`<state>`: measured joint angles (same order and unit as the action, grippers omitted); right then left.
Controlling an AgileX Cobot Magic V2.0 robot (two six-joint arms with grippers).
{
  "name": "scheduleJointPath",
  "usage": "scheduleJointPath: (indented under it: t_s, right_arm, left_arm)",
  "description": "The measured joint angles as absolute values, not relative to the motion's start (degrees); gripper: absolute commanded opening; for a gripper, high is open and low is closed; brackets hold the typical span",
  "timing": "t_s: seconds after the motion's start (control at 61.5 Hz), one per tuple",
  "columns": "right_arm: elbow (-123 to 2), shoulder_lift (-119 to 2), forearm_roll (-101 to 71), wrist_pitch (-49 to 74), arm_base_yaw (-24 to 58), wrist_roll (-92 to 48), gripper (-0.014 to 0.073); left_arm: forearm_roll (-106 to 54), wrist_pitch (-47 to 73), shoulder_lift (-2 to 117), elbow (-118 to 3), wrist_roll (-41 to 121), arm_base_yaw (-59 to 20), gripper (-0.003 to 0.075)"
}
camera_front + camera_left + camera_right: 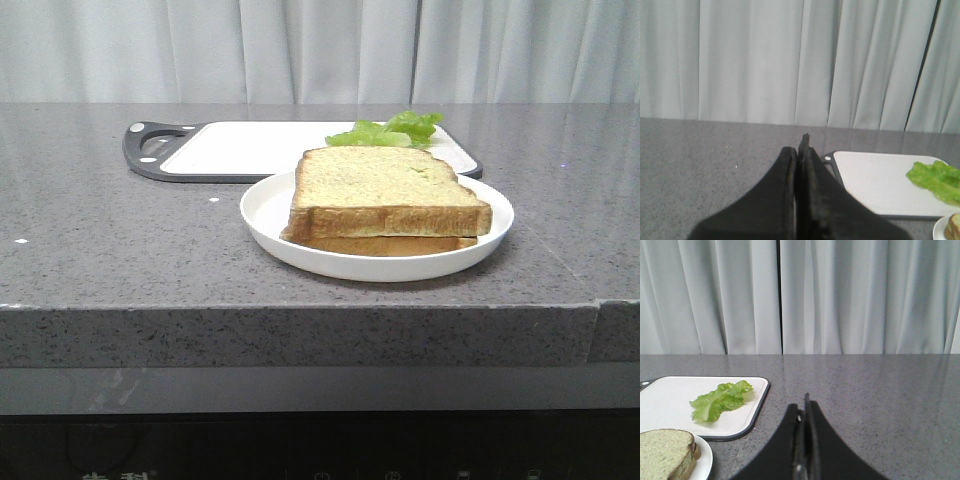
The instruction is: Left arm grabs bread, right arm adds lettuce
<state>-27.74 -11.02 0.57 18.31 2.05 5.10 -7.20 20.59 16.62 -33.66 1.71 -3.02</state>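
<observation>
The bread (385, 190), a thick square slice with a pale yellowish face and brown crust, lies on top of a thinner slice (390, 244) on a white plate (268, 212). The lettuce (388, 130) lies on the white cutting board (240, 150) behind the plate. Neither arm shows in the front view. In the left wrist view my left gripper (799, 149) is shut and empty above the counter, left of the board (875, 180) and the lettuce (936, 180). In the right wrist view my right gripper (802, 407) is shut and empty, right of the board, the lettuce (720, 400) and the bread (662, 450).
The grey speckled counter (100, 220) runs to a front edge just before the plate. The board has a dark rim and handle (150, 145) at its left end. Pale curtains (320, 50) hang behind the counter.
</observation>
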Motion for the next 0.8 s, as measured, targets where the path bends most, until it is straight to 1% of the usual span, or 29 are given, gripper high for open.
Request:
scheduleJointPath:
  t_s: [0.179, 0.325, 0.602, 0.667, 0.699, 0.748, 0.797]
  right_arm:
    - [-34.09, -19.62, 0.57, 24.19, 2.05, 5.10, -0.0068]
    - [-34.21, -24.82, 0.59, 26.56, 2.05, 5.10, -0.0068]
    - [-34.21, -32.86, 0.59, 27.81, 2.05, 5.10, -0.0060]
    - [-34.21, -34.34, 0.59, 28.19, 2.05, 5.10, -0.0011]
    - [-34.21, -35.09, 0.59, 28.32, 2.05, 5.10, 0.0045]
    - [-34.21, -36.04, 0.59, 28.46, 2.05, 5.10, 0.0149]
    - [-34.21, -36.84, 0.59, 28.57, 2.05, 5.10, 0.0285]
  left_arm:
    - [-7.20, 26.50, 24.79, -38.46, 1.71, -3.02, -0.0020]
    - [-7.20, 28.66, 29.05, -38.46, 1.71, -3.02, -0.0020]
    - [-7.20, 28.88, 34.57, -38.46, 1.84, -3.02, -0.0020]
    - [-7.20, 28.88, 35.75, -38.46, 1.84, -3.02, 0.0000]
    - [-7.20, 28.88, 36.23, -38.46, 1.84, -3.02, 0.0036]
    - [-7.20, 28.91, 37.06, -38.46, 1.84, -3.02, 0.0124]
    - [-7.20, 29.06, 37.91, -38.46, 1.84, -3.02, 0.0229]
